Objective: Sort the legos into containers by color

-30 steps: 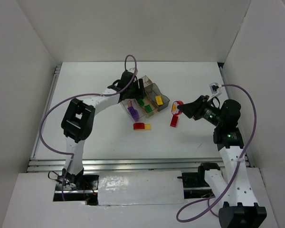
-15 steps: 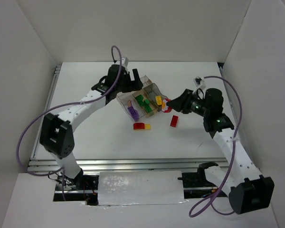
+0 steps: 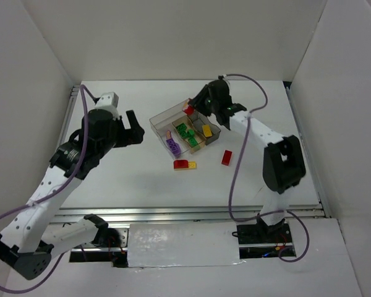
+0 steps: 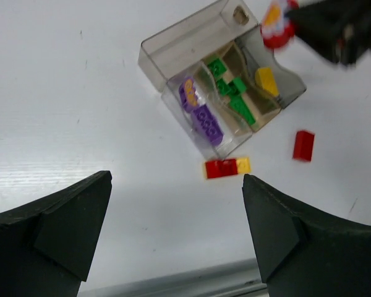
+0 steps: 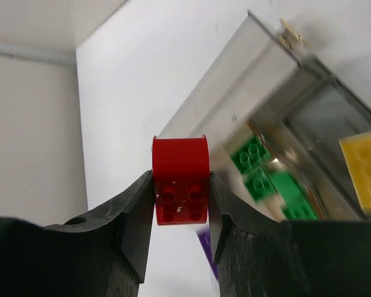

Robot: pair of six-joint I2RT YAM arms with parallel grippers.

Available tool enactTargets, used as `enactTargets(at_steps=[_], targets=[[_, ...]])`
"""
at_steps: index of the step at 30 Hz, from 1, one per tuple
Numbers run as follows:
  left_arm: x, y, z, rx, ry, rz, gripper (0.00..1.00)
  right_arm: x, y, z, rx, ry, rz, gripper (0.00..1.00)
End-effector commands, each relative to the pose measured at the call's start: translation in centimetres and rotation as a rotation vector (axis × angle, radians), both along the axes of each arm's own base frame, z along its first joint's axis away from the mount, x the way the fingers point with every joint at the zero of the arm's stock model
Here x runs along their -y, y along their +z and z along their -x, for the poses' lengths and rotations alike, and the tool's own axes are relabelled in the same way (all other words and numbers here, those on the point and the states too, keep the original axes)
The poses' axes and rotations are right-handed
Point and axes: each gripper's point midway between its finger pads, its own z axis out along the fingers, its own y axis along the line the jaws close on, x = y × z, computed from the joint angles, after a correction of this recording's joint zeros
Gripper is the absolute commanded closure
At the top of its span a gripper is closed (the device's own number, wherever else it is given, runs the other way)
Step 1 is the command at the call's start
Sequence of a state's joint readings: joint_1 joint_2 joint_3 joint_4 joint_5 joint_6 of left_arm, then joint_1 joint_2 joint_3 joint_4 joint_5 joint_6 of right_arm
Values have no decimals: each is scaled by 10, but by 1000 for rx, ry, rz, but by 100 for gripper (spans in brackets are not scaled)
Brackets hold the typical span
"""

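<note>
By the containers (image 3: 164,122), 3 red legos (image 5: 180,179)

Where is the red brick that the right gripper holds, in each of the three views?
Top external: the red brick is at the right gripper tip, by the far edge of the containers.
Left wrist: blurred, top right corner, beyond the containers.
Right wrist: centre, clamped between the fingers.
Shared landmark: the green legos in the containers.

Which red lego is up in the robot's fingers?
The rounded red lego pinched in the right gripper. The loose red brick and the red-yellow pair lie on the table.
</note>
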State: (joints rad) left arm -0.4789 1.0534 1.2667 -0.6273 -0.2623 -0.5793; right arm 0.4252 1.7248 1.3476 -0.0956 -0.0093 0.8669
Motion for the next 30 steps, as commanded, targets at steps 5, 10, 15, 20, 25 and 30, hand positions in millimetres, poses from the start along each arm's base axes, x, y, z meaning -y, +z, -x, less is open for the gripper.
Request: enactTargets(at_steps=[5, 10, 15, 20, 25, 30], targets=[[-31, -41, 38, -17, -52, -154, 0, -36, -5, -91, -2, -116, 70, 93], [-33, -53, 41, -16, -49, -148, 1, -37, -22, -100, -29, -130, 103, 89], [-36, -58, 37, -33, -58, -165, 0, -45, -25, -98, -12, -107, 96, 75], [-39, -60, 36, -36, -61, -163, 0, -52, -31, -102, -19, -72, 127, 23], [-40, -60, 35, -35, -60, -163, 1, -48, -7, -100, 21, -65, 141, 0], [-43, -61, 35, -40, -42, -167, 0, 17, 33, -42, 56, -180, 267, 0]])
